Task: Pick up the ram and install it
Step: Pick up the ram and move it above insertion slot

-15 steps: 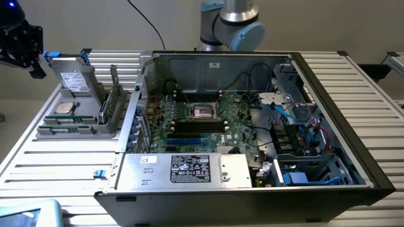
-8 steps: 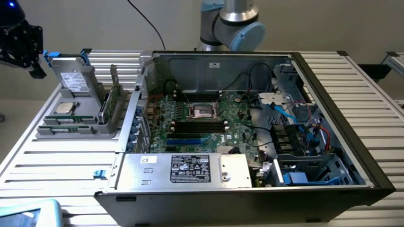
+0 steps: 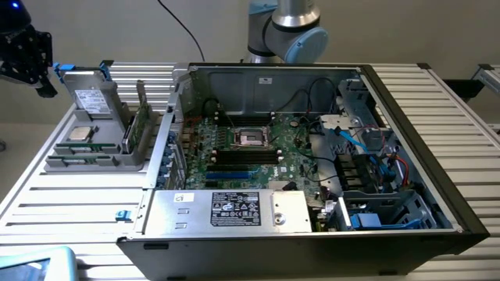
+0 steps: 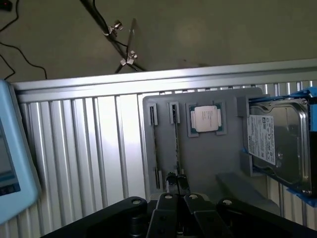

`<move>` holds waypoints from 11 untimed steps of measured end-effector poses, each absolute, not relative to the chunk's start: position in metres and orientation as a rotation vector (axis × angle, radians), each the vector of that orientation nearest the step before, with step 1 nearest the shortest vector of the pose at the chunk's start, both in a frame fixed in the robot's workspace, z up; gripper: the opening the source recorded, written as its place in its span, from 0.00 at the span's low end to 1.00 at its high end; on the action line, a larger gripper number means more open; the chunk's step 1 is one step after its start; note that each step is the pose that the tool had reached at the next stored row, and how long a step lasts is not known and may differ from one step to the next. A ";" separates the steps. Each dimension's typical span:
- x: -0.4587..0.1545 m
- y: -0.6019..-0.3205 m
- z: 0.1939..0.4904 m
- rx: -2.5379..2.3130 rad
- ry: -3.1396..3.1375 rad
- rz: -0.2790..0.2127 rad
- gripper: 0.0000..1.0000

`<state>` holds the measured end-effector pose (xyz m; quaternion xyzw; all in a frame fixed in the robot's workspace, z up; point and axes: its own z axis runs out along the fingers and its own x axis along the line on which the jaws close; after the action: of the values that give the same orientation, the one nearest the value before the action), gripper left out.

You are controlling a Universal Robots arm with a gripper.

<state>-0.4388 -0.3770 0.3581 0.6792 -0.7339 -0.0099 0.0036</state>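
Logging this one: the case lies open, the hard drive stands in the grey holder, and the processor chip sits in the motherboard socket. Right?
No. The processor chip lies in a pocket of the grey holder, beside the hard drive, not in the motherboard socket; the wrist view shows it. The rest stands.

soft indoor light, glare on the ribbed table, dark shadowed case interior

Slatted metal table, open computer case, grey holder, possibly a tablet
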 end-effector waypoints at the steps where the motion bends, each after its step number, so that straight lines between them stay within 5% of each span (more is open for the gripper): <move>1: -0.439 -0.377 0.358 2.136 -2.294 -0.031 0.11; 7: -0.439 -0.377 0.358 2.137 -2.292 -0.031 0.12; 11: -0.439 -0.377 0.358 2.138 -2.292 -0.031 0.31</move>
<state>-0.4388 -0.3770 0.3579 0.6821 -0.7312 -0.0099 0.0038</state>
